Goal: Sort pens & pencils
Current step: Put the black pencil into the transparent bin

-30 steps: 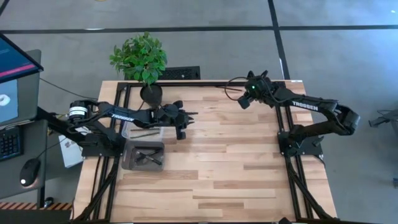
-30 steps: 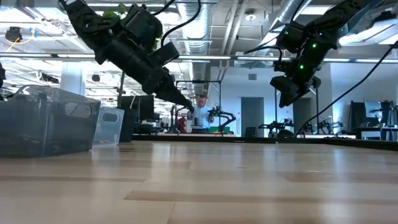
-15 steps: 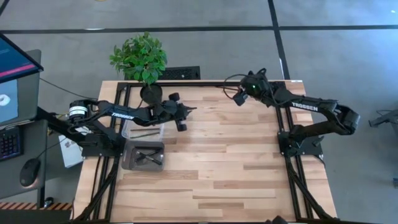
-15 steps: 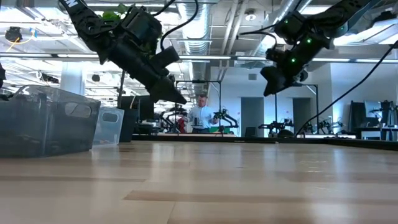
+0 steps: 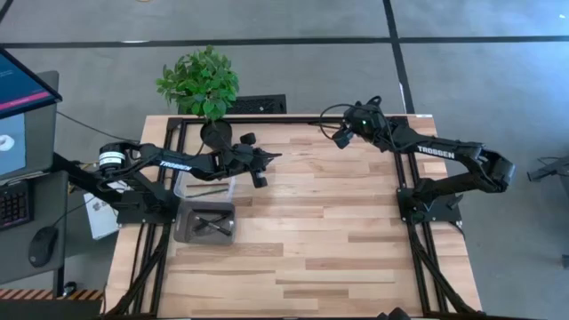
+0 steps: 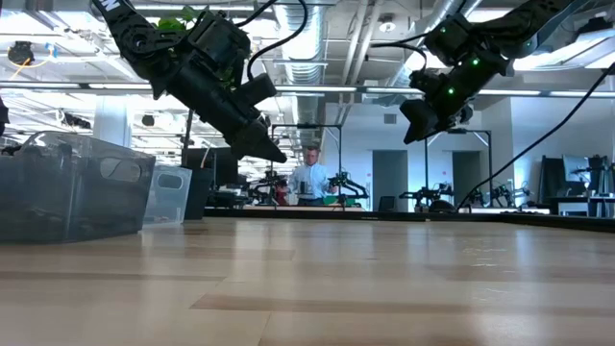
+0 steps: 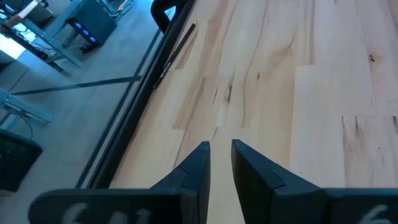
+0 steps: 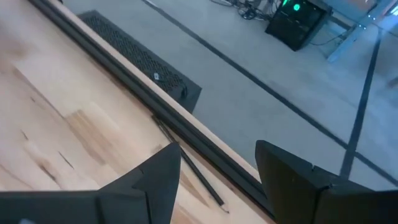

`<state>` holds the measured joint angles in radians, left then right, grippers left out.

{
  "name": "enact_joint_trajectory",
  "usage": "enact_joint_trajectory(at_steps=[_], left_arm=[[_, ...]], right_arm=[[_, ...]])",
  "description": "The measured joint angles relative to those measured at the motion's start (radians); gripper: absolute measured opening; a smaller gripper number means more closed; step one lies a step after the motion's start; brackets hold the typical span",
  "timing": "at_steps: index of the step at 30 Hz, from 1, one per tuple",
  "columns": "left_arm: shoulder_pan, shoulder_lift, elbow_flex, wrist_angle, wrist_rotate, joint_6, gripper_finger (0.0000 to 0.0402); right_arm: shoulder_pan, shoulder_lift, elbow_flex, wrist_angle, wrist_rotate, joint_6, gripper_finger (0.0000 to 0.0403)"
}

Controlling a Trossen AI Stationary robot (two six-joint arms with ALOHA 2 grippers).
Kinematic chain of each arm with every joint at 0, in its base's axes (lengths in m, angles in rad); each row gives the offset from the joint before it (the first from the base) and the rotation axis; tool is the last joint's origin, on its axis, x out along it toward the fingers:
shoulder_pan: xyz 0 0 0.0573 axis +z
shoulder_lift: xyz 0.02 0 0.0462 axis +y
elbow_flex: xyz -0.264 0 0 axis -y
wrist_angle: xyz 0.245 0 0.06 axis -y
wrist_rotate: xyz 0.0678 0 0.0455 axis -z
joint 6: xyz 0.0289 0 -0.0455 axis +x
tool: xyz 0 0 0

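A pencil (image 8: 189, 169) lies on the table (image 8: 56, 118) just ahead of my right tool (image 8: 214, 171), along the back rail (image 8: 124, 84).
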<state>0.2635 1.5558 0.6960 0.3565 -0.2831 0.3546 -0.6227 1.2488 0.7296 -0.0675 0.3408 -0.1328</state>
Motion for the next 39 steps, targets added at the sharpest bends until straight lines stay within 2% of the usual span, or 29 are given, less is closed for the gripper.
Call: enact_joint_trajectory(at_steps=[4,10,13,17,23,26,32,39], left_arm=[[0.013,0.000,0.002,-0.001,0.032,-0.001,0.0057],[0.054,0.000,0.054,-0.010,0.166,-0.045,0.0057],[0.073,0.000,0.103,-0.051,0.219,-0.052,0.0057],[0.090,0.000,0.176,-0.161,0.226,-0.065,0.0057],[0.117,0.000,0.251,-0.246,0.231,-0.087,0.0057],[0.137,0.001,0.273,-0.284,0.286,-0.113,0.0057],[0.152,0.115,0.368,-0.401,0.330,-0.127,0.0057],[0.157,0.273,0.519,-0.519,0.328,-0.092,0.0057]], right_arm=[[-0.001,0.000,0.000,0.026,-0.001,0.041,0.0232],[-0.021,0.023,0.000,0.042,-0.016,-0.076,0.0232],[-0.073,0.052,0.010,0.013,-0.119,-0.083,0.0232],[-0.152,0.121,0.057,-0.075,-0.280,-0.091,0.0232],[-0.229,0.262,0.197,-0.251,-0.321,-0.174,0.0232],[-0.247,0.338,0.278,-0.339,-0.379,-0.214,0.0232],[-0.265,0.475,0.420,-0.488,-0.394,-0.274,0.0232],[-0.289,0.556,0.456,-0.556,-0.392,-0.345,0.0232]])
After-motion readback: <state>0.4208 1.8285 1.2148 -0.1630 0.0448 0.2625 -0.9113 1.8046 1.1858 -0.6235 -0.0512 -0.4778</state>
